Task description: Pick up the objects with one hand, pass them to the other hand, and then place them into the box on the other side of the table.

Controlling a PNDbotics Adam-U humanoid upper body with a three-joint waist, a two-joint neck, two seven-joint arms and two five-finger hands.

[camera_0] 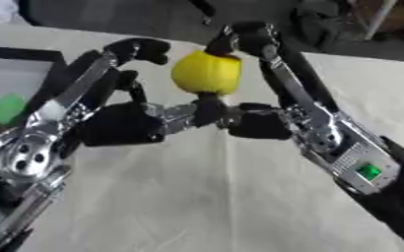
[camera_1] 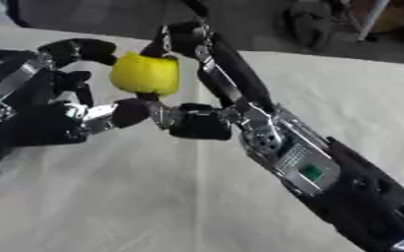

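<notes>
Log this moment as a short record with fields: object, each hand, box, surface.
object: yellow object, rounded, held up above the table between both hands
right hand: right hand, fingers curled over the object's top, thumb beneath it
left hand: left hand, fingers curled near the object's left side; contact cannot be told
box: black-rimmed box at the left edge, green item inside
surface: table under a pale cloth
stage: handover, nothing placed yet
</notes>
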